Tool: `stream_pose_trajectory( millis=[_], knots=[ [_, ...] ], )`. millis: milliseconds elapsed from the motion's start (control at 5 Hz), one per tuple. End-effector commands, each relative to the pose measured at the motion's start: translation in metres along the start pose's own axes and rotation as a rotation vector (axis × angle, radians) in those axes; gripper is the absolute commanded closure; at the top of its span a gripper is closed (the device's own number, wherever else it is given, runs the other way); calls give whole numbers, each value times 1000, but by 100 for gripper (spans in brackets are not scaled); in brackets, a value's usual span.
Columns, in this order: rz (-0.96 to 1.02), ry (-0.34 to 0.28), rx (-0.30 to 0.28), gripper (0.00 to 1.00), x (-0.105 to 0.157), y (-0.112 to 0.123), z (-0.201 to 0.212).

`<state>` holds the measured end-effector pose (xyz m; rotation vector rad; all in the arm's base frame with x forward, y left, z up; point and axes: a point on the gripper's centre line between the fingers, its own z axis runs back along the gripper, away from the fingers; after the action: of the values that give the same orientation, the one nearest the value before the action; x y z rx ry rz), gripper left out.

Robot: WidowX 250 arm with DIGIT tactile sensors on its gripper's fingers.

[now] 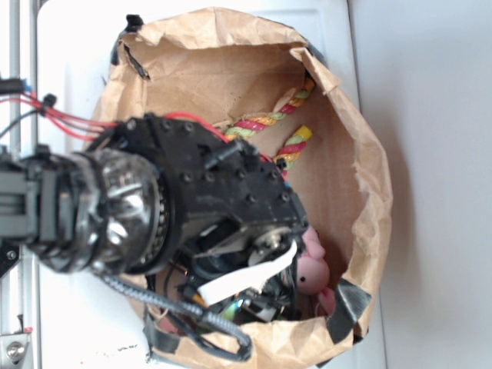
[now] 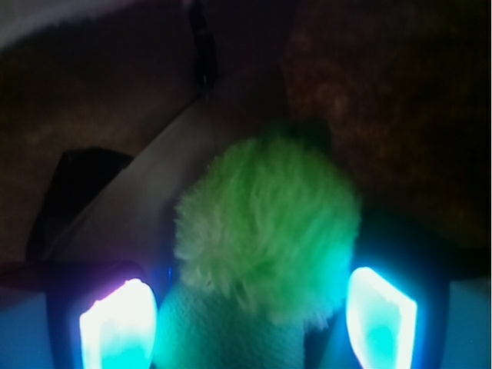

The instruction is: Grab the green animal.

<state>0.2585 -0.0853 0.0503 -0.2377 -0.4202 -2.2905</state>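
A: State the orientation of the green animal (image 2: 265, 231).

B: In the wrist view its long axis runs from the bottom edge of the frame upward. The smooth pale-green part sits at the bottom, nearest the camera; the shaggy lime-yellow part points up and away. It lies between the two glowing fingers (image 2: 117, 327), one at each side of the smooth end.

A: State of the gripper (image 2: 247, 327)?

B: Jaws are spread, one either side of the toy. Contact with the toy cannot be confirmed; the view is blurred.

A: Surroundings and obstructions?

B: The exterior view shows a brown paper bag (image 1: 369, 177) with rolled-down walls. The arm (image 1: 192, 200) reaches into it and covers the lower left of the interior, hiding the green animal in that view. A pink plush bunny (image 1: 312, 265) lies just beside the gripper, near the bag's lower wall. A multicoloured rope (image 1: 280, 115) rests toward the far wall, its lower end close to the gripper.

A: Appearance of the target?

B: Soft plush; a rounded fuzzy tuft joined to a smoother, finely textured body
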Motion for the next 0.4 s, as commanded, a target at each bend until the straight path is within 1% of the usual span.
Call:
stream_pose_trajectory(
  millis=[0,200],
  knots=[
    [-162,-25,-15,0,16,1,-3],
    [-154,-6,-26,0,12,0,-9]
  ],
)
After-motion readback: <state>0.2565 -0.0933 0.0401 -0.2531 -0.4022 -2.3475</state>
